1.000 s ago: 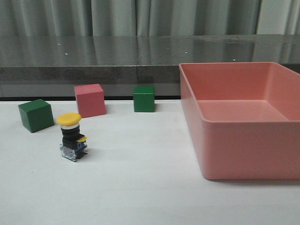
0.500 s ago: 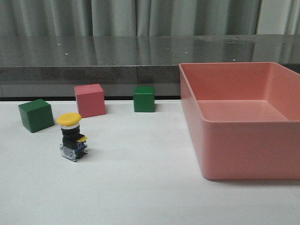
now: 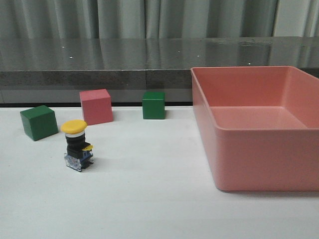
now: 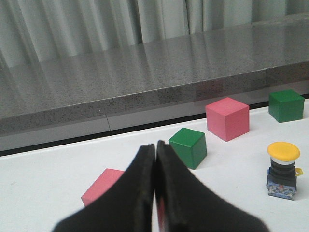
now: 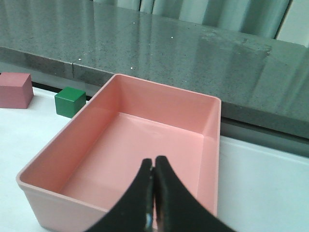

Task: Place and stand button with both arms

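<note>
The button (image 3: 77, 145) stands upright on the white table at the front left, yellow cap up, black body on a clear and blue base. It also shows in the left wrist view (image 4: 282, 166). My left gripper (image 4: 155, 145) is shut and empty, well back from the button. My right gripper (image 5: 153, 161) is shut and empty, above the near side of the pink bin (image 5: 212, 140). Neither gripper shows in the front view.
A large pink bin (image 3: 234, 164) fills the right of the table. Two green cubes (image 3: 38, 122) (image 3: 153, 104) and a pink cube (image 3: 95, 106) stand behind the button. Another pink cube (image 4: 104, 186) lies near my left gripper. A grey ledge (image 3: 99, 79) bounds the back.
</note>
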{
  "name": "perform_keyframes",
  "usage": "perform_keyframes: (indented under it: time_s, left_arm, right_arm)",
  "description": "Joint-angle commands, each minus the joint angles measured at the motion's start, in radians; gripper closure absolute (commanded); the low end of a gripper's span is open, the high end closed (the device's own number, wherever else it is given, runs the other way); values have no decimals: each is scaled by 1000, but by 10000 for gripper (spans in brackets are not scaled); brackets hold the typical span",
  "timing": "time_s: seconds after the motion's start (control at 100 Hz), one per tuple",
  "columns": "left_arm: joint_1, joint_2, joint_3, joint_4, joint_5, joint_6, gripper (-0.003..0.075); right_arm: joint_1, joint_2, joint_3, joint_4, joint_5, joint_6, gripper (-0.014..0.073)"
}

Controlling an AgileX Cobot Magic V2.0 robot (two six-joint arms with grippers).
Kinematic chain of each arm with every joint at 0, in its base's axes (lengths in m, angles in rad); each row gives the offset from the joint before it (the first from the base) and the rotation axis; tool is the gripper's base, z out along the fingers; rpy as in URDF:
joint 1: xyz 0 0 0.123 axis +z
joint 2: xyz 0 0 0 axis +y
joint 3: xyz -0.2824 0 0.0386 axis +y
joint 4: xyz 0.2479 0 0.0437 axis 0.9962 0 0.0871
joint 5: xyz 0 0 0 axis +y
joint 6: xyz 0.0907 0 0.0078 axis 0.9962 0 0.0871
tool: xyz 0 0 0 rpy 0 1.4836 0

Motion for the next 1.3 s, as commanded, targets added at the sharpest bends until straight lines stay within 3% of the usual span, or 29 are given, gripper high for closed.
perform_keyframes:
  time_s: [0.0,0.25,1.29]
  left_arm:
    - [-5,-66,13,-2,-104,-15,739]
    - [39,-70,109,-2,-239,-59,739]
    - [46,-70,109,-2,-229,-61,739]
  right_arm:
    - [-3,4,-26,6,-78,-1,703]
    - [-3,6,-26,6,-77,-1,703]
    - [-3,6,-26,6,-77,-1,703]
